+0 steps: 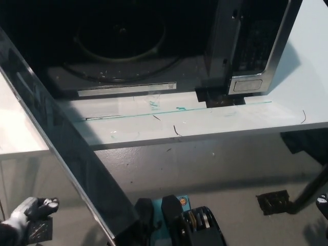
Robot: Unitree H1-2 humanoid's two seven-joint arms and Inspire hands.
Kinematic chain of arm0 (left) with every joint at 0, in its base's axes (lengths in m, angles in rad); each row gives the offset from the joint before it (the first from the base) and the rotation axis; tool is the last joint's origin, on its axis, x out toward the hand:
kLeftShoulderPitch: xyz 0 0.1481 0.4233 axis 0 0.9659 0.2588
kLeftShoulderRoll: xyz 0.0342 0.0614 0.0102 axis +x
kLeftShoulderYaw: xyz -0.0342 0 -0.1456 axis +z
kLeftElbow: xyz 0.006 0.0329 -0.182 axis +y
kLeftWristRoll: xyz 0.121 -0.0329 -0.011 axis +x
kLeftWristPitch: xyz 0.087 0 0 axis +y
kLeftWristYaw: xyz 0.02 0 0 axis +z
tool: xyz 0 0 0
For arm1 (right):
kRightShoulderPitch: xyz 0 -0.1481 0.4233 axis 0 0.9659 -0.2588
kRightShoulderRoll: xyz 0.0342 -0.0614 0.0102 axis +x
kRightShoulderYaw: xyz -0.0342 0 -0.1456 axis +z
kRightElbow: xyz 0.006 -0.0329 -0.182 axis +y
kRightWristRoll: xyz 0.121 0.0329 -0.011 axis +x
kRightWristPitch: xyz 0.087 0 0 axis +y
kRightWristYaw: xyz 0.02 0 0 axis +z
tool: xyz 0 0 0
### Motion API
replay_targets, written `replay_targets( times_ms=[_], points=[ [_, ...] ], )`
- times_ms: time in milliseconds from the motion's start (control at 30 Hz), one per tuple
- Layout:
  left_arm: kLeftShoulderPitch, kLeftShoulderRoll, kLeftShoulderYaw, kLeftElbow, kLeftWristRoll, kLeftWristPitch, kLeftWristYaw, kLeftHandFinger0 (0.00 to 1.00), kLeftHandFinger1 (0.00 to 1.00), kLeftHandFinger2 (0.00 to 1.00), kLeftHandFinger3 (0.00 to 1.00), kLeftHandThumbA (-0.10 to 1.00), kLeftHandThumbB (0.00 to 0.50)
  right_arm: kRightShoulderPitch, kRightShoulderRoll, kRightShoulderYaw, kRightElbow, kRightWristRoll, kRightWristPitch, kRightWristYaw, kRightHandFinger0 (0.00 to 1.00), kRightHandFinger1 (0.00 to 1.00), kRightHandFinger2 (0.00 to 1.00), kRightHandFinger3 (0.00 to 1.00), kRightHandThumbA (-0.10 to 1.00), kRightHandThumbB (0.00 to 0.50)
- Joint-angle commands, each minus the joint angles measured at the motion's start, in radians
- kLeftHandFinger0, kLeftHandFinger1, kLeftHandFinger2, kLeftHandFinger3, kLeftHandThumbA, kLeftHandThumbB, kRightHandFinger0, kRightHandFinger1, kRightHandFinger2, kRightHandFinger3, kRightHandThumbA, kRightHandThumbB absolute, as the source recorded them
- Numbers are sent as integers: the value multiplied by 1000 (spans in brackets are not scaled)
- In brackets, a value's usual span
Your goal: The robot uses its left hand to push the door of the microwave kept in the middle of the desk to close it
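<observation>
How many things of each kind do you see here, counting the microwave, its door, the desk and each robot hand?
Microwave: 1
Door, open: 1
Desk: 1
Robot hand: 2, left at the lower left, right at the right edge
Total: 5

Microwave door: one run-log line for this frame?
microwave: open | door: swung out | left hand: low, behind door, no visible contact | right hand: barely visible
</observation>
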State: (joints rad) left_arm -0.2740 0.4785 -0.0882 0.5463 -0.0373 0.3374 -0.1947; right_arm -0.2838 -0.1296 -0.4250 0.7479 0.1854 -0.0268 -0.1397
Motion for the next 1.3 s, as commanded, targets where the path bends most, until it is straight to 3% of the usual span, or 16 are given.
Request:
replay_targets(
  times_ms=[0,33,167,200,233,333,467,633,700,800,933,1067,1133,1167,1200,1267],
  points=[
    [-36,104,-87,-80,74,-30,-139,883,979,1000,1000,495,88,-14,-19,1,-30,25,-22,-2,933,993,1000,1000,220,126],
    [-40,123,-106,-107,73,-25,-160,845,946,1000,1000,412,80,-15,-19,0,-26,23,-29,-5,942,993,1000,1000,220,132],
    [-74,248,-261,-286,130,50,-322,633,678,746,806,19,74,-18,-17,-7,-17,32,-32,-6,979,995,1000,1000,204,130],
    [-78,259,-276,-300,127,57,-329,593,647,717,778,-14,82,-18,-16,-8,-16,35,-32,-4,997,998,1000,1000,201,133],
    [-85,277,-298,-335,137,67,-346,502,540,631,732,-45,134,-17,-15,-7,-20,32,-33,-5,975,973,1000,1000,191,124],
    [-113,328,-361,-452,175,108,-394,207,301,460,608,-100,166,-16,-13,-5,-19,31,-41,-4,944,941,984,1000,161,111],
    [-157,375,-381,-648,212,133,-468,0,137,307,521,-100,219,-12,-15,-6,3,29,-56,-6,903,900,932,1000,133,120],
    [-185,390,-351,-801,204,133,-544,58,218,354,465,-100,229,-10,-18,-2,9,24,-60,-8,886,885,918,1000,119,122],
    [-195,389,-332,-867,221,133,-570,307,433,524,425,-100,209,-9,-19,2,19,18,-65,-10,917,926,964,1000,130,116],
    [-206,378,-288,-959,260,133,-629,517,588,635,352,-100,203,-7,-17,6,18,12,-69,-19,907,908,946,1000,126,120],
    [-200,338,-208,-1048,314,133,-712,358,435,504,293,-100,232,0,-20,11,16,10,-69,-18,873,881,922,1000,123,107],
    [-190,271,-89,-1140,362,133,-830,61,179,302,224,-100,261,5,-15,8,12,16,-65,-22,827,835,883,1000,106,118],
    [-182,239,-44,-1159,390,133,-877,40,165,289,228,-100,267,4,-14,4,23,22,-75,-17,833,845,886,1000,101,121],
    [-182,217,-17,-1171,410,133,-902,105,228,332,250,-100,265,6,-21,19,33,1,-84,-20,834,848,885,1000,138,123],
    [-182,211,-8,-1183,408,133,-888,462,538,523,243,-100,265,6,-18,12,28,10,-82,-19,833,842,875,979,126,123],
    [-185,195,9,-1208,414,133,-875,516,554,551,265,-100,251,8,-15,8,27,15,-82,-21,850,848,865,962,127,130]
  ],
)
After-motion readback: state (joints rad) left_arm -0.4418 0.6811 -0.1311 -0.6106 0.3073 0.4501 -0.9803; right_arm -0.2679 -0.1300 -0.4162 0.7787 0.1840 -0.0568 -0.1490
